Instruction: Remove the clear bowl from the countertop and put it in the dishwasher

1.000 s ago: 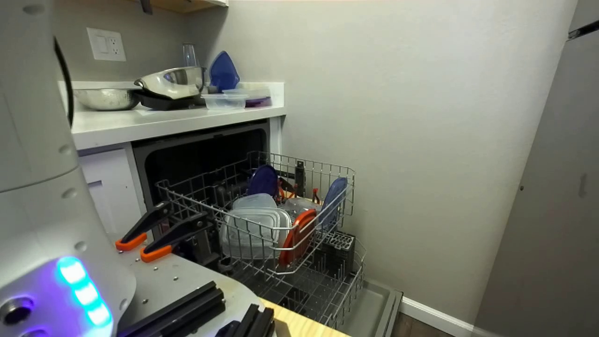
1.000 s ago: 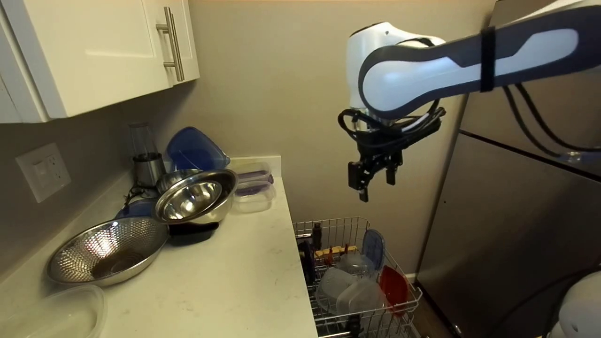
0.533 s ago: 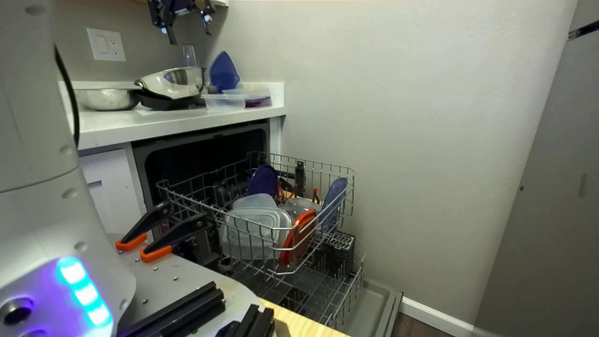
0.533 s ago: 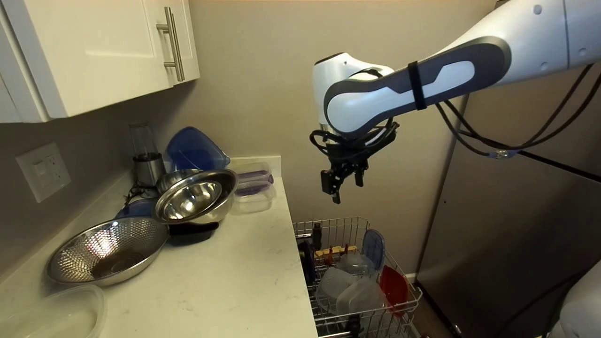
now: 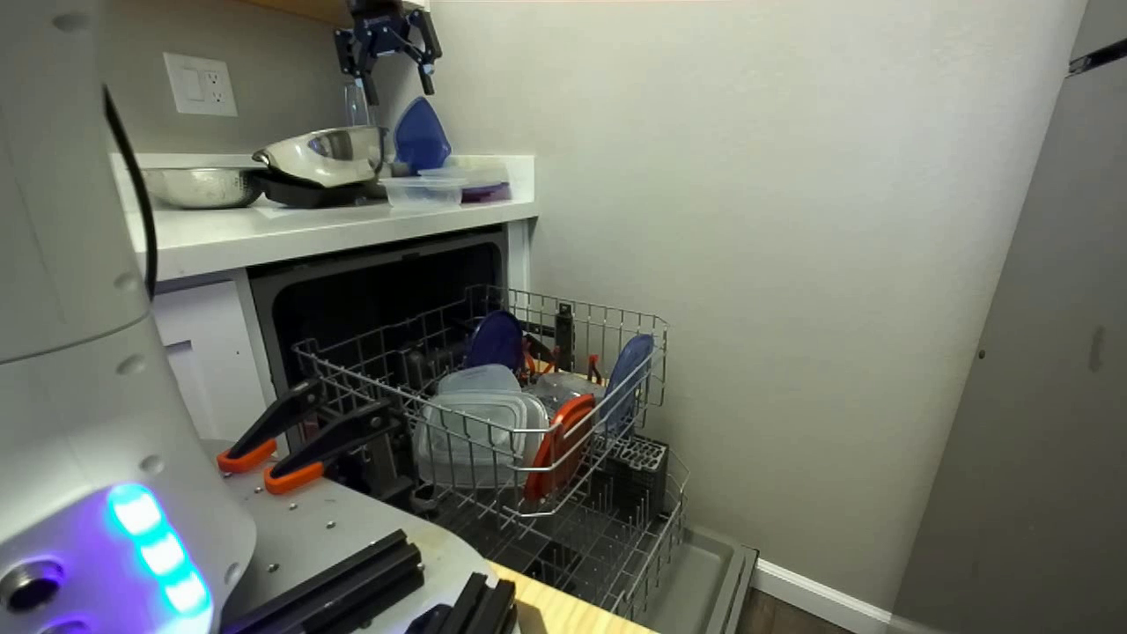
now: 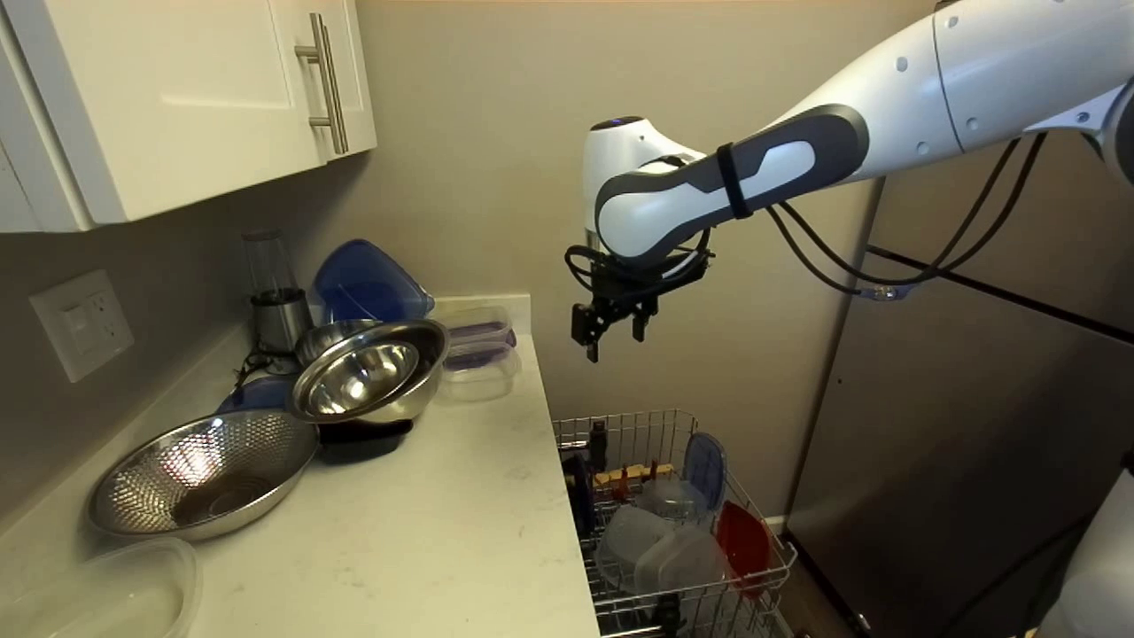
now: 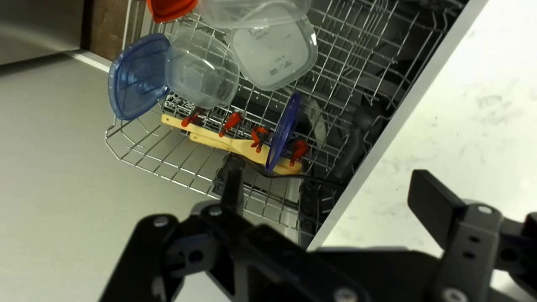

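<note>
The clear bowl (image 6: 478, 379) looks like the small see-through one at the far end of the countertop (image 6: 469, 523), in front of purple-lidded containers. It also shows in an exterior view (image 5: 423, 191). It is out of sight in the wrist view. My gripper (image 6: 616, 343) is open and empty. It hangs in the air to the right of the bowl, near the countertop's edge, and shows higher up in an exterior view (image 5: 401, 91). In the wrist view the gripper (image 7: 331, 199) has its fingers wide apart. The dishwasher (image 5: 387, 282) is open with its rack pulled out.
Several containers, including a see-through one (image 7: 201, 67), and a blue lid (image 7: 136, 77) stand in the rack. Shiny metal bowls (image 6: 416, 403), a colander (image 6: 213, 470) and a clear container (image 6: 173, 589) stand on the countertop. A wall cabinet (image 6: 204, 106) overhangs it.
My gripper has moved toward the countertop's far end, leftward in an exterior view, and has come into full sight higher up in an exterior view. The dishes have not moved.
</note>
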Controlling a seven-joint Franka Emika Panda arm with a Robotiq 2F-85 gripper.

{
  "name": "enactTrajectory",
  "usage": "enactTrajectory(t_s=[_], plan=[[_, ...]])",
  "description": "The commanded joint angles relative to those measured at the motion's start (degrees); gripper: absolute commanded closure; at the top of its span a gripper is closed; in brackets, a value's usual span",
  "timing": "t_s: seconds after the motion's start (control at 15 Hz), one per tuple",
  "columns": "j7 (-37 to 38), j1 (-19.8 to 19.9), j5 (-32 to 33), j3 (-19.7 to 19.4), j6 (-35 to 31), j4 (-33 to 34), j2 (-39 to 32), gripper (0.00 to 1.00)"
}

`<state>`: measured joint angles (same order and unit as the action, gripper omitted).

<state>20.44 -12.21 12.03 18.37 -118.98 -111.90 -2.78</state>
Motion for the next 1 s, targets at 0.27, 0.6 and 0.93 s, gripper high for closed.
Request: enactTrajectory(t_s=[0.27,0.6,0.93], plan=[[7.8,-2.0,-5.8,-4.2,-9.5,6.2,-9.6,0.00],[7.7,-3.2,-3.7,-5.8,-8.0,5.4,-9.0,0.00],[7.7,-3.4,-3.7,-5.9,-8.0,5.5,-8.9,0.00]])
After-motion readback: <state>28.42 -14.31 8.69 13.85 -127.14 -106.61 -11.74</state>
